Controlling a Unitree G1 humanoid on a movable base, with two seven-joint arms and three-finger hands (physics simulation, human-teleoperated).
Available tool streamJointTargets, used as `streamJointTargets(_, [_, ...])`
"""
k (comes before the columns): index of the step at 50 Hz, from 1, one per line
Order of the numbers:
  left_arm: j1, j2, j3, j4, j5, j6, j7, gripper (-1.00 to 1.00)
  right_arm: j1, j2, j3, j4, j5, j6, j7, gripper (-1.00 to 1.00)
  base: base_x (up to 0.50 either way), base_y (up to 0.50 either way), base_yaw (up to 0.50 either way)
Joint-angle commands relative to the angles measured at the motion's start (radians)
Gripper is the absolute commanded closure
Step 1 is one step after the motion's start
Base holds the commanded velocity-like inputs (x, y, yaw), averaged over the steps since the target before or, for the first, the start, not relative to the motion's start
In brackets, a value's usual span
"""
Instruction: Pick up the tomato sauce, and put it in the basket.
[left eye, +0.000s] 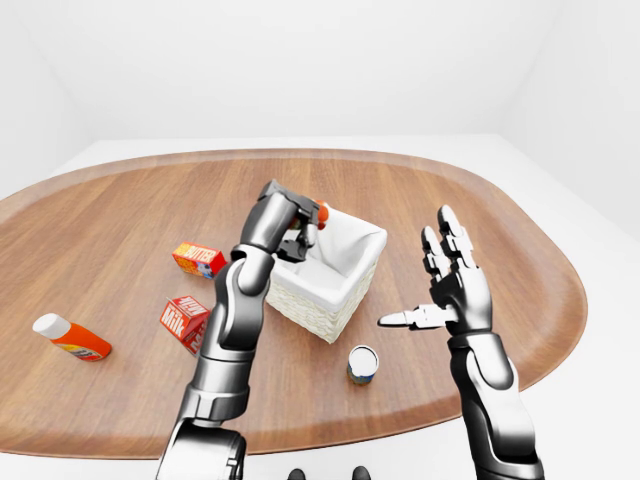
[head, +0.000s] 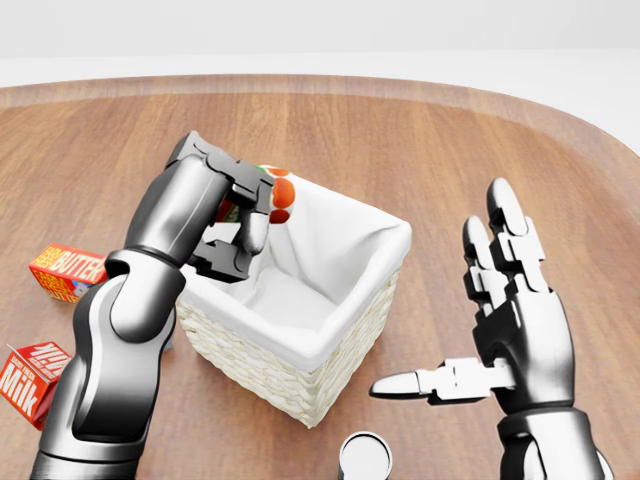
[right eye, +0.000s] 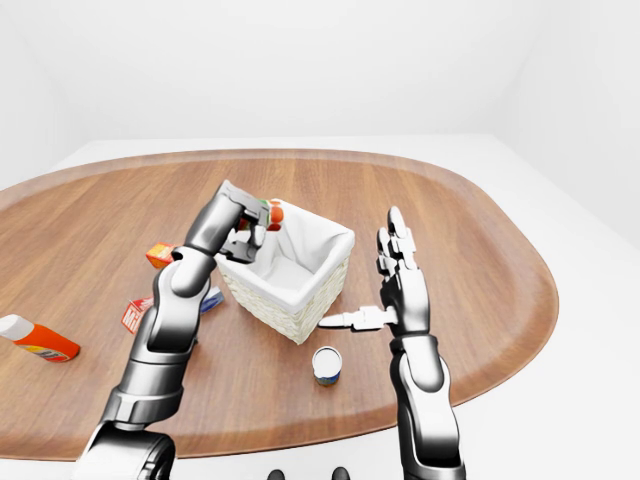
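The tomato sauce (head: 281, 196) is a small red container with a green patch, mostly hidden by my left hand. My left hand (head: 245, 225) is shut on it and holds it over the top-left corner of the white woven basket (head: 340, 340), just above the cloth-lined rim. The basket stands in the middle of the wooden table. My right hand (head: 465, 320) is open and empty, fingers spread upward and thumb pointing left, to the right of the basket and apart from it.
A butter box (head: 65, 270) and a milk carton (head: 30, 375) lie left of the basket. A small can (head: 365, 458) stands below the basket. An orange bottle with a white cap (left eye: 72, 338) lies at the far left. The oval table's edge (left eye: 560, 330) curves round on the right.
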Motion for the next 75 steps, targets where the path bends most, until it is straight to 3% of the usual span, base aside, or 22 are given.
streamJointTargets(1, [-0.069,0.002,-0.004,0.088,0.001,0.000,-0.005,1.00,-0.006,-0.002,-0.005,0.003,0.003,0.000,-0.001,-1.00,0.00,0.00,0.00])
streamJointTargets(22, [-0.164,0.001,-0.010,0.264,0.014,0.000,-0.052,1.00,-0.005,-0.001,-0.005,0.007,0.003,0.000,-0.005,-1.00,0.00,0.00,0.00])
streamJointTargets(39, [-0.230,0.013,-0.006,0.472,0.019,0.000,-0.006,1.00,-0.007,0.000,-0.005,0.034,0.001,0.000,-0.008,-1.00,0.00,0.00,0.00])
streamJointTargets(56, [-0.215,0.003,-0.015,0.503,0.017,0.000,-0.058,1.00,-0.014,-0.001,-0.009,0.046,0.007,0.000,-0.017,-1.00,0.00,0.00,0.00])
streamJointTargets(74, [-0.217,-0.003,-0.017,0.526,0.019,0.000,-0.050,1.00,-0.019,-0.004,-0.015,0.045,0.012,0.000,-0.017,-1.00,0.00,0.00,0.00])
streamJointTargets(75, [-0.216,-0.004,-0.018,0.521,0.019,0.000,-0.052,0.84,-0.019,-0.004,-0.016,0.044,0.013,0.000,-0.017,-1.00,0.00,0.00,0.00])
